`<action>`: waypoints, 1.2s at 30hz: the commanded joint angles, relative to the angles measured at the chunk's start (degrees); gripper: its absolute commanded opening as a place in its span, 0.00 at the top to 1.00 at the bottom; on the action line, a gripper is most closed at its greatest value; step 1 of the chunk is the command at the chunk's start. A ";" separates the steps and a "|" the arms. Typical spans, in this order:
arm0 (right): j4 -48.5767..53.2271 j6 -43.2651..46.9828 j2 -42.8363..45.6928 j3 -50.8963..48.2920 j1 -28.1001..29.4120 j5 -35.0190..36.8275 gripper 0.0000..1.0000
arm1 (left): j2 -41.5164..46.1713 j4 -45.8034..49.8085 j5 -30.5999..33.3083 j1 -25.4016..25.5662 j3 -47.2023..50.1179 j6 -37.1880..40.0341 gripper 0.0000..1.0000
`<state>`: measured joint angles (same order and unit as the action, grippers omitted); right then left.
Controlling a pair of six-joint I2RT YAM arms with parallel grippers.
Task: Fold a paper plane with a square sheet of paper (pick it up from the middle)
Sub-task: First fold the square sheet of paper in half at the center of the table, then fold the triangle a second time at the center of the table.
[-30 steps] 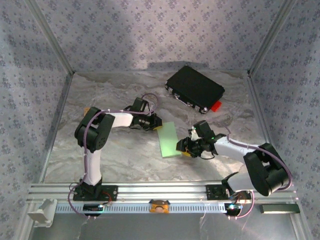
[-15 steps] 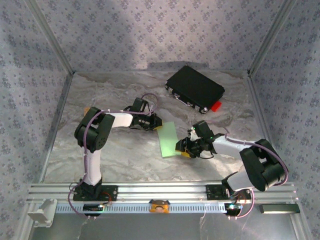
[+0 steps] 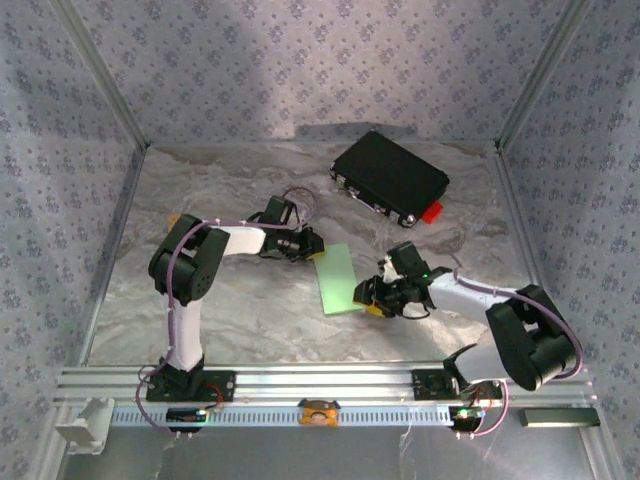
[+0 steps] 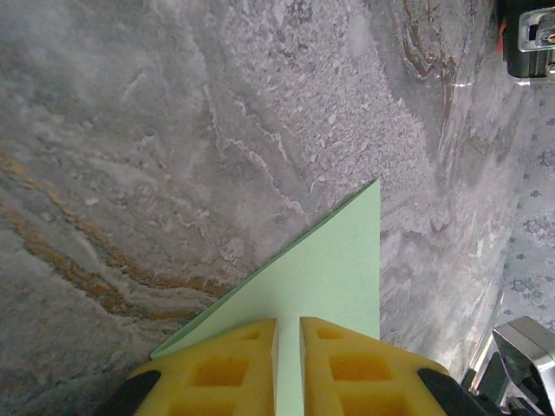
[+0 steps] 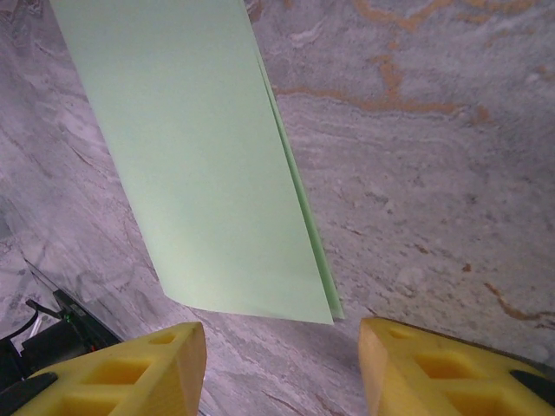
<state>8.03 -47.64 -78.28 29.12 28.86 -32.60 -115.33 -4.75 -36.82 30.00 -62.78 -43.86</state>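
- Sheet of paper [image 3: 337,280] lies flat on the marble-look table [image 3: 230,310], on the near side of the black case [image 3: 390,178] and well apart from it.
- I see it as a narrow pale green strip. The right wrist view shows two layers along one long edge, so it is doubled over.
- The strip's far end points toward the case and its near end points away from it.
- Left gripper [image 3: 312,248] sits at the strip's far corner, the one on the side away from the case's red tab [image 3: 431,212].
- Left fingers [image 4: 234,364] are pressed almost together, with only a thin slit between them.
- Green shows through that slit, and the paper runs out from under the tips away from the case.
- I can't tell whether they pinch the paper or only press down on it.
- Right gripper [image 3: 368,297] is at the strip's near corner, the end farthest from the case.
- Right fingers [image 5: 147,364] are about half open. The paper's end sits just ahead of the gap between them, and neither finger touches it.
- The case lies tilted, with the red tab at its near right corner.
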 commanded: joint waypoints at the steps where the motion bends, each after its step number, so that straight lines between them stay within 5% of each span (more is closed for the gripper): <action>1: -1.84 -0.78 -1.07 -0.23 -0.08 -1.90 0.50 | -1.82 3.79 1.85 0.23 1.79 -0.05 0.85; 36: -2.71 -1.56 -2.20 -0.23 -0.59 -2.03 0.51 | -1.92 3.79 1.73 0.49 1.35 -0.60 0.85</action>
<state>5.72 -48.69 -79.26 29.06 28.01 -33.89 -115.33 -4.78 -36.82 30.00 -62.78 -44.25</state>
